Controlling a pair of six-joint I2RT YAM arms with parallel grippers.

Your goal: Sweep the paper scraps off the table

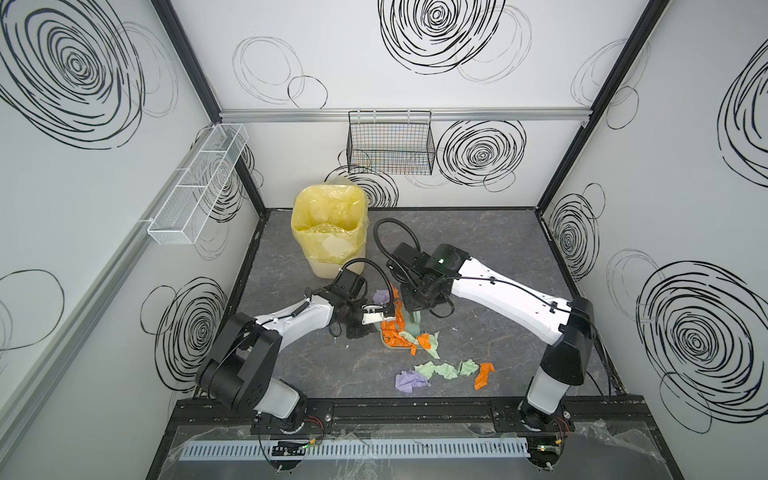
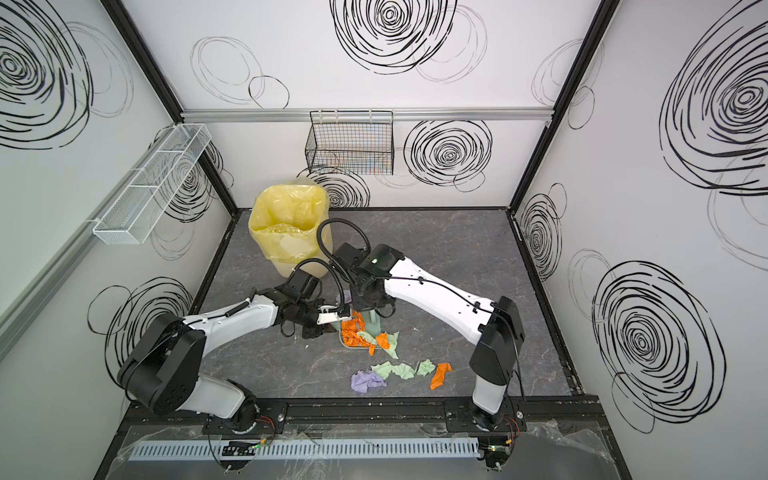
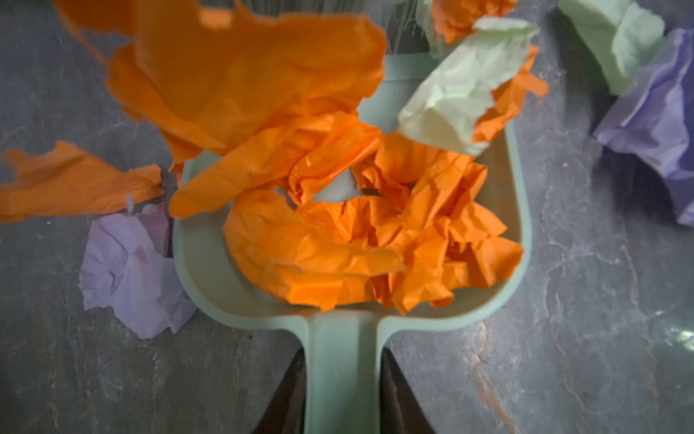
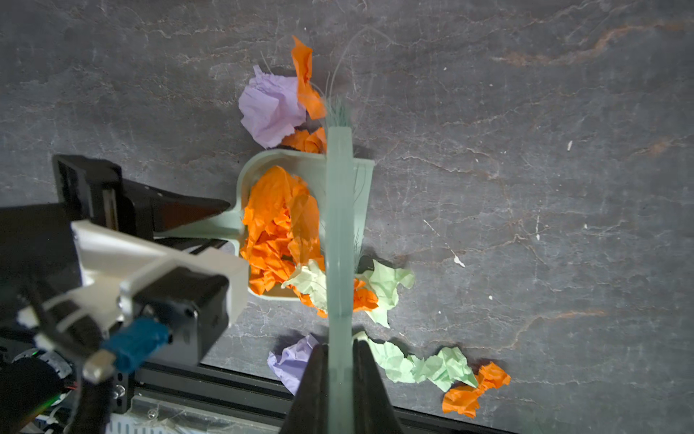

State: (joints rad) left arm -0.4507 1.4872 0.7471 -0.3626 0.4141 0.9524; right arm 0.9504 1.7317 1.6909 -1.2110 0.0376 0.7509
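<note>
Closest to me, along the front edge of the table (image 1: 478,257), lies a loose row of the paper scraps (image 1: 442,370): one lilac, several pale green, and an orange one at the right end. Farther in, about mid-table and a little left of centre, the dustpan (image 3: 244,304) rests on the surface. It is heaped with orange scraps, and a few pale green and orange ones lie just past its mouth. My left gripper (image 3: 341,360) pinches the pan's handle. My right gripper (image 4: 340,351) is clamped on the handle of the brush (image 4: 340,225), which lies across the pan's open mouth. Just beyond the pan sits a lilac scrap (image 1: 380,296). The yellow-lined bin (image 1: 332,253) stands toward the far left corner.
</note>
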